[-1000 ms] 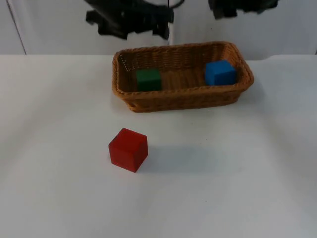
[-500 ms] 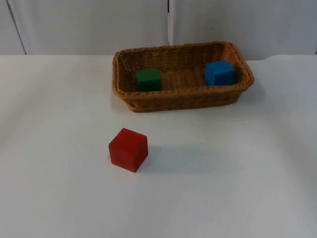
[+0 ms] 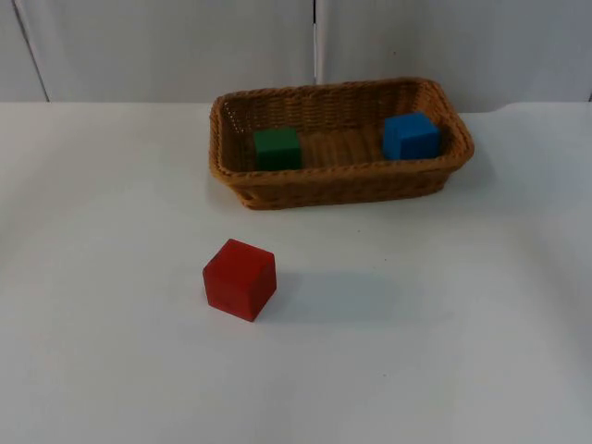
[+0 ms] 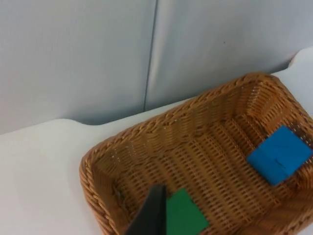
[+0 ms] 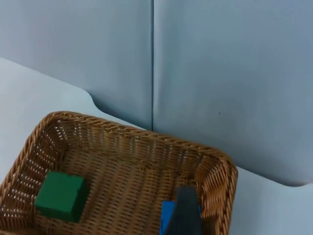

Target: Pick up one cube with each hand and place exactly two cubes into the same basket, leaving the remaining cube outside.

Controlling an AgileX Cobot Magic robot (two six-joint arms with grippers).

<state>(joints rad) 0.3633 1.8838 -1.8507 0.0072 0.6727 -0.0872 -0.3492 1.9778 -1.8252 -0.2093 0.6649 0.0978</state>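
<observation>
We found the red cube alone on the white table, well in front of the wicker basket. Inside the basket, the green cube sat at the left end and the blue cube at the right, well apart. All three looked rigid, light and flat-sided; opposite faces would offer the surest hold. The left gripper hung above the green cube and the right gripper above the blue; whether either stood apart or together we could not tell. The placement appeared complete.
</observation>
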